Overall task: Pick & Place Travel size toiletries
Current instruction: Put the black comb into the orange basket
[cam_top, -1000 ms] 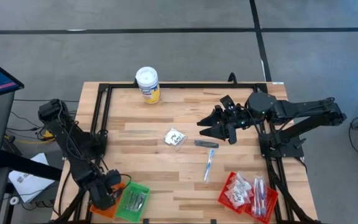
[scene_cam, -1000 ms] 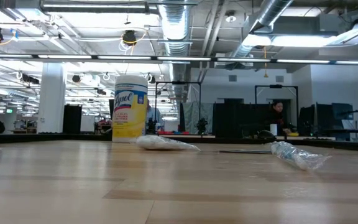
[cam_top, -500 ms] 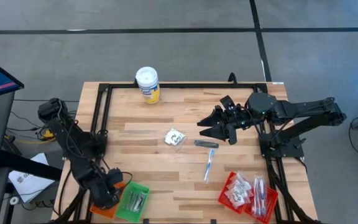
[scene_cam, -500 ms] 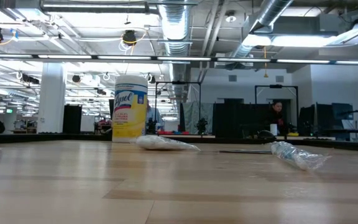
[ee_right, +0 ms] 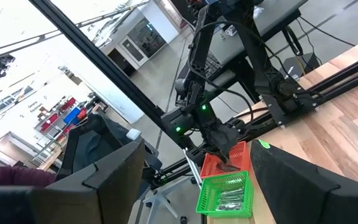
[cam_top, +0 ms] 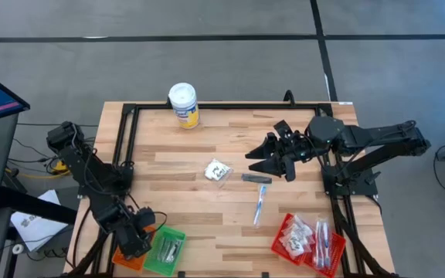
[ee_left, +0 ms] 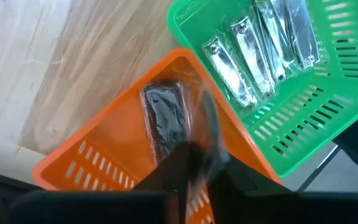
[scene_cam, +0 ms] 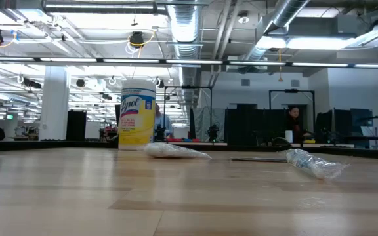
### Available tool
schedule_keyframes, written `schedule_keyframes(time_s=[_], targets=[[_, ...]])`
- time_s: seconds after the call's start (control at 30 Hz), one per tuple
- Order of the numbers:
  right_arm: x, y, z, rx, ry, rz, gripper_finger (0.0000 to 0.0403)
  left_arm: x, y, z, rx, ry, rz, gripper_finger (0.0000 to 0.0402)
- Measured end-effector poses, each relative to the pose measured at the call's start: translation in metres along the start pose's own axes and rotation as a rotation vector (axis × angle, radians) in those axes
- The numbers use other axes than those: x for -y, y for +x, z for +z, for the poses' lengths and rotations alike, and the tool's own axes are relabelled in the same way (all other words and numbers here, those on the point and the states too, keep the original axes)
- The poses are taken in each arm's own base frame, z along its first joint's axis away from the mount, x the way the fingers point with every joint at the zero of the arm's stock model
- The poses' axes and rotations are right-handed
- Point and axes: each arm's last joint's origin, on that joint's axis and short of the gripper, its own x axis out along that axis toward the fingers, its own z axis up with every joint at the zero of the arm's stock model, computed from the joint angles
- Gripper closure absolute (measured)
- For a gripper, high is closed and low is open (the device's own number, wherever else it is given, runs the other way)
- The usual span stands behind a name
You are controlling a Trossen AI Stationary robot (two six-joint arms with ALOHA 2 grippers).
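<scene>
**Left gripper over the orange basket**

High view: the left gripper (cam_top: 134, 241) hangs over the orange basket (cam_top: 126, 260) at the table's (cam_top: 191, 220) near left corner; the right gripper (cam_top: 263, 158) waits spread open just right of the table's middle.

Left wrist view: whether its fingers are parted cannot be told; a dark narrow packet (ee_left: 165, 119) lies lengthwise in the basket.

Low view: an open workshop hall lies behind.

The left gripper (cam_top: 134, 241) hangs over the orange basket (cam_top: 127, 259) at the tabletop's near left corner. The right gripper (cam_top: 259, 158) hovers just right of the table's middle, jaws apart.
</scene>
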Motion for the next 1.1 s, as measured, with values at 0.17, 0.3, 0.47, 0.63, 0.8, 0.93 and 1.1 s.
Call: schedule_keyframes(time_s=[0.17, 0.3, 0.47, 0.63, 0.8, 0.93, 1.1], targets=[[0.000, 0.000, 0.000, -0.003, 0.063, 0.002, 0.0117, 0.000, 0.000, -0.005, -0.040, 0.014, 0.002, 0.0329], [-0.002, 0.000, -0.001, -0.022, 0.084, 0.027, 0.0117, -0.001, -0.002, -0.007, -0.044, 0.021, -0.008, 0.0313], [-0.007, 0.000, -0.002, -0.023, 0.093, 0.074, 0.0117, -0.003, -0.014, -0.005, 0.009, 0.020, -0.058, 0.0310], [-0.005, 0.000, -0.010, -0.122, 0.192, 0.050, 0.0117, -0.009, -0.039, -0.001, 0.148, 0.026, -0.161, 0.0310], [-0.003, -0.003, -0.009, -0.158, 0.235, 0.062, 0.0117, -0.020, -0.069, 0.012, 0.424, -0.028, -0.284, 0.0316], [-0.003, -0.011, -0.003, -0.129, 0.177, 0.074, 0.0117, -0.021, -0.087, 0.033, 0.602, -0.016, -0.358, 0.0325], [-0.003, -0.024, 0.001, -0.106, 0.096, 0.047, 0.0117, -0.008, -0.096, 0.078, 0.740, 0.042, -0.445, 0.0339]])
